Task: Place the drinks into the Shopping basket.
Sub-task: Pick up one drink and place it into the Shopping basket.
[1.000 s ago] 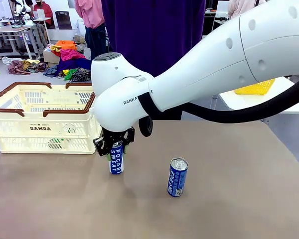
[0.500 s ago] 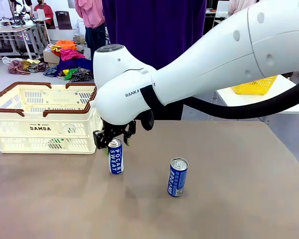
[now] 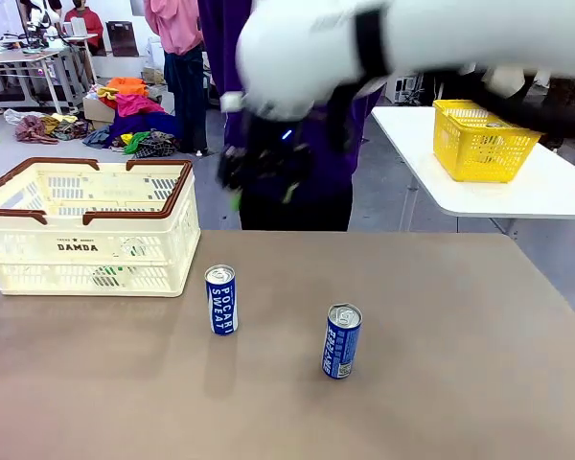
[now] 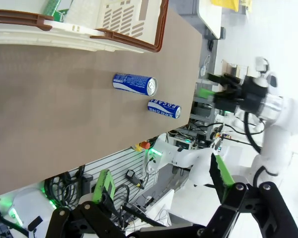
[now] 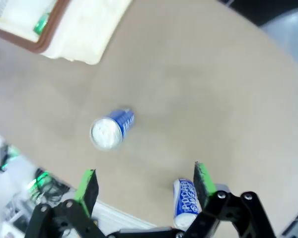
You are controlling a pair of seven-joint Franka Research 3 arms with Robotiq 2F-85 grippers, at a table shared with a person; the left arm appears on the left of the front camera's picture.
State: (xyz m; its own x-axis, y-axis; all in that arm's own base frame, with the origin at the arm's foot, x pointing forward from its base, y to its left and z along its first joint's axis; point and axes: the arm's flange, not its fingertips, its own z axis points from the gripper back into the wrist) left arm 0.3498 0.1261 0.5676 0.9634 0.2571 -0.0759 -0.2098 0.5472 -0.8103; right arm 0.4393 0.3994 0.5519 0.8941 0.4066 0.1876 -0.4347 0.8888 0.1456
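The blue can (image 3: 221, 300) beside the Shopping basket (image 3: 29, 251) has been let go; the right gripper (image 5: 145, 183) was opened and lifted high above it.

The left can (image 3: 221, 300), blue with a silver top and white "POCARI SWEAT" lettering, stands upright on the brown tabletop (image 3: 441, 383) near the basket's (image 3: 38, 240) right front corner. The right can (image 3: 342, 340), blue too, stands upright well apart from it. The basket (cream lattice, brown handles, black "DAMDA" print) sits far left.
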